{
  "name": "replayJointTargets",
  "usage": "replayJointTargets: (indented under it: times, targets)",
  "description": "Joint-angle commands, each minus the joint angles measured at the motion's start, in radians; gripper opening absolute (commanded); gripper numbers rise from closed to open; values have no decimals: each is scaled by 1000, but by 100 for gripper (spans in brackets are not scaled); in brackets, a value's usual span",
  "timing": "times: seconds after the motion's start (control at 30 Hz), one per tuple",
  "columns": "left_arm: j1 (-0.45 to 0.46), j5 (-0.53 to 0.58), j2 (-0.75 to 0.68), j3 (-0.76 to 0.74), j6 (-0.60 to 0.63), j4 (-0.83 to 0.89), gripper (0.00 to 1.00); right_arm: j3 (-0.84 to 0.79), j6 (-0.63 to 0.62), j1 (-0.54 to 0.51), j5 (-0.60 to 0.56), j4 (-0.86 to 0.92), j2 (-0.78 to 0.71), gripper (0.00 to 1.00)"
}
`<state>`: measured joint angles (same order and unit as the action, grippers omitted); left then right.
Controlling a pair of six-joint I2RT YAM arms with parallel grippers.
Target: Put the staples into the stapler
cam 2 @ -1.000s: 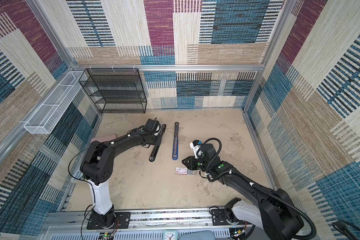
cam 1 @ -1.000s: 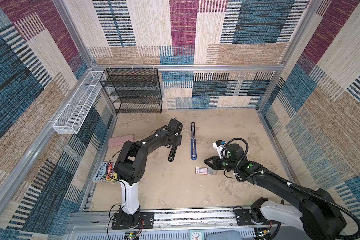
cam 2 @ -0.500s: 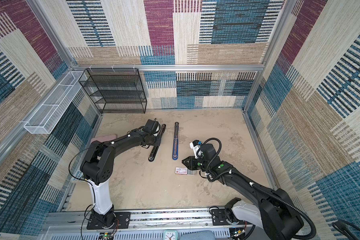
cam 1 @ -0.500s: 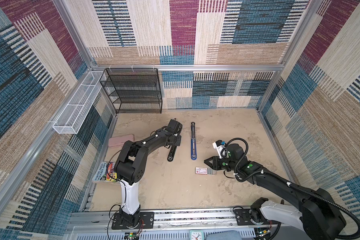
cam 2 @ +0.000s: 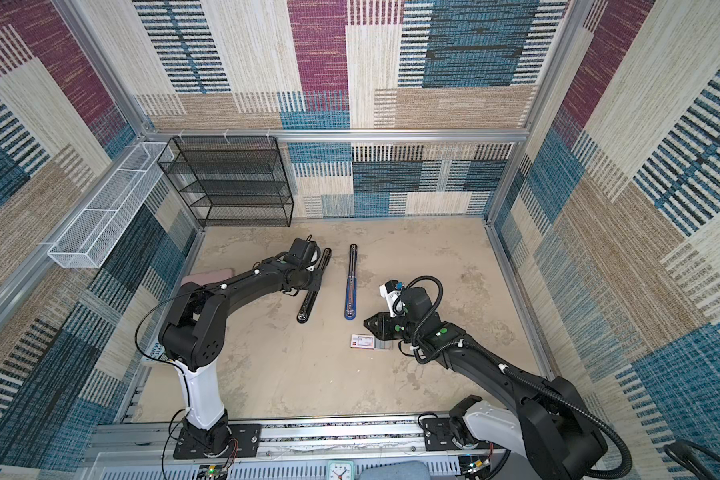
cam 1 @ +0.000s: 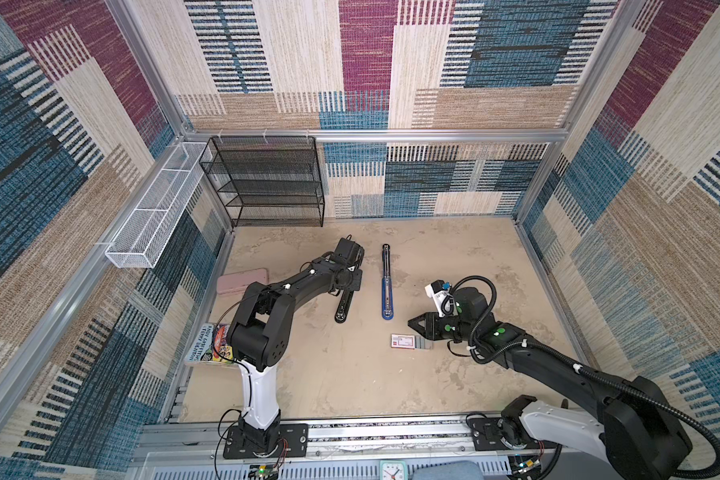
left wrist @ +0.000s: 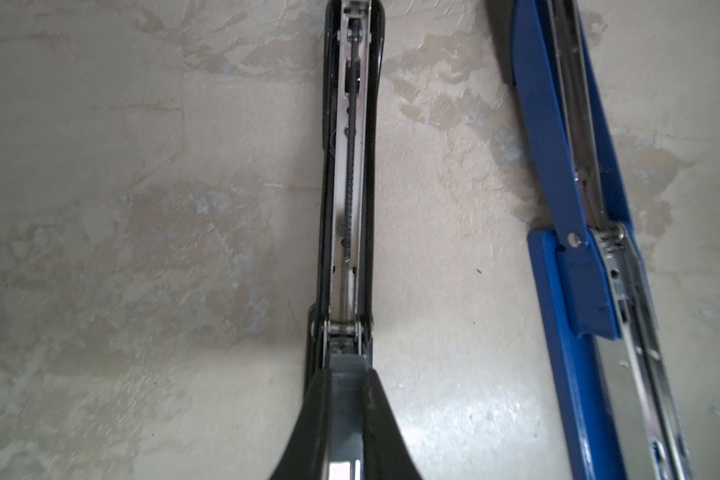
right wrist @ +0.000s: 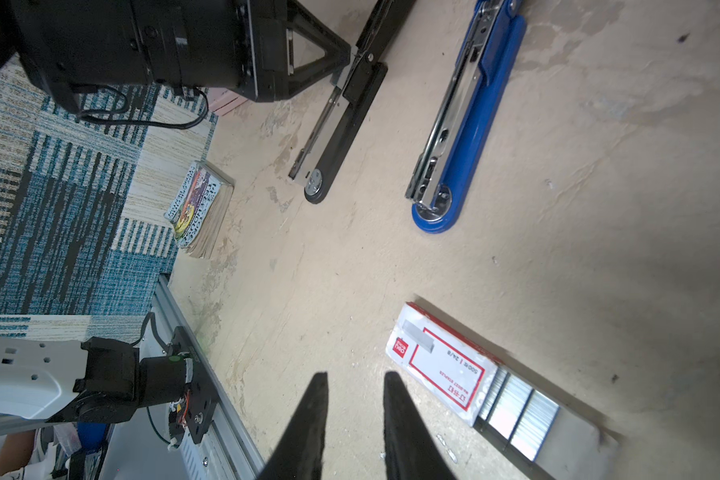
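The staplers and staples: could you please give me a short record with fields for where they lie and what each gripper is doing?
black stapler: opened flat, magazine exposed
blue stapler: opened flat, right of it in both top views, untouched
left gripper: shut on a staple strip at the black stapler's magazine
right gripper: open, empty, near the staple box
spare staples: in the grey tray slid out of the box

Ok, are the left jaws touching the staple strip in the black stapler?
Touching. Left wrist view: jaws of the left gripper press both sides of the staple strip in the black stapler, no gap showing.
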<state>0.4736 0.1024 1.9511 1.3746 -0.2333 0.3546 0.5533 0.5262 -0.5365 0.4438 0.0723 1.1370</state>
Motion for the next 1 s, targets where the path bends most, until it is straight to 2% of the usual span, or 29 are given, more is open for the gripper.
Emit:
replayJointTargets:
  times: [0.0, 0.77, 0.87, 0.97]
  targets:
    - [-1, 16, -6, 0, 14, -5, 8, 4, 6, 0, 6, -19, 4, 28]
    - [-1, 35, 7, -25, 25, -17, 8, 19, -8, 0, 6, -5, 7, 28]
    - [-1, 39, 2, -33, 25, -15, 11, 20, -9, 0, 6, -7, 9, 28]
    - [-1, 42, -6, -41, 22, -17, 19, 22, -11, 0, 7, -10, 12, 27]
